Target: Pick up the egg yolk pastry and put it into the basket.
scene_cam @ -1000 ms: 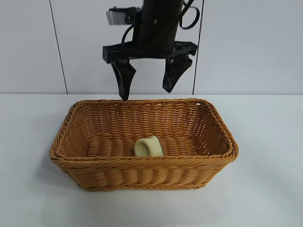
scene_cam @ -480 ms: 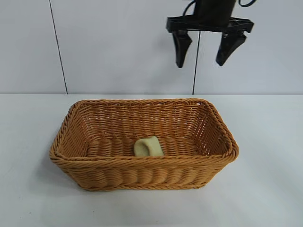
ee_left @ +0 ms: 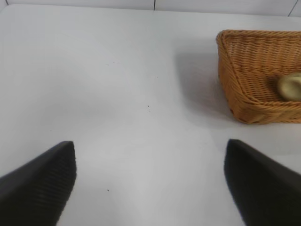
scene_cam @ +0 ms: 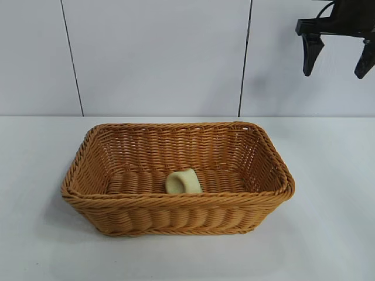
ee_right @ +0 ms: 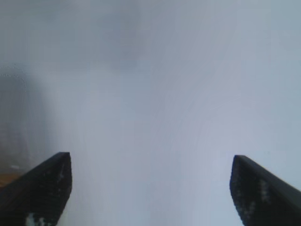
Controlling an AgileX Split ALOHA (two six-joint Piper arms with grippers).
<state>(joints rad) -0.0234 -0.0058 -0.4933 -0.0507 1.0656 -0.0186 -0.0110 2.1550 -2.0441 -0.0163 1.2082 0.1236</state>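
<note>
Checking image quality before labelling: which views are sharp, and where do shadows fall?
Exterior view: sharp, the basket casts a soft shadow on the table. Left wrist view: the egg yolk pastry slightly soft. Right wrist view: hazy, only the right gripper fingers readable.

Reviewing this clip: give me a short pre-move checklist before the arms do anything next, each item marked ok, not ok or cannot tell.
1. Egg yolk pastry lies inside the basket: ok.
2. Pastry free of any gripper: ok.
3. Right gripper open, empty, high up to the right of the basket: ok.
4. Left gripper open and empty, above the table beside the basket: ok.
5. Basket upright on the table: ok.
6. Pastry undamaged: cannot tell.
</note>
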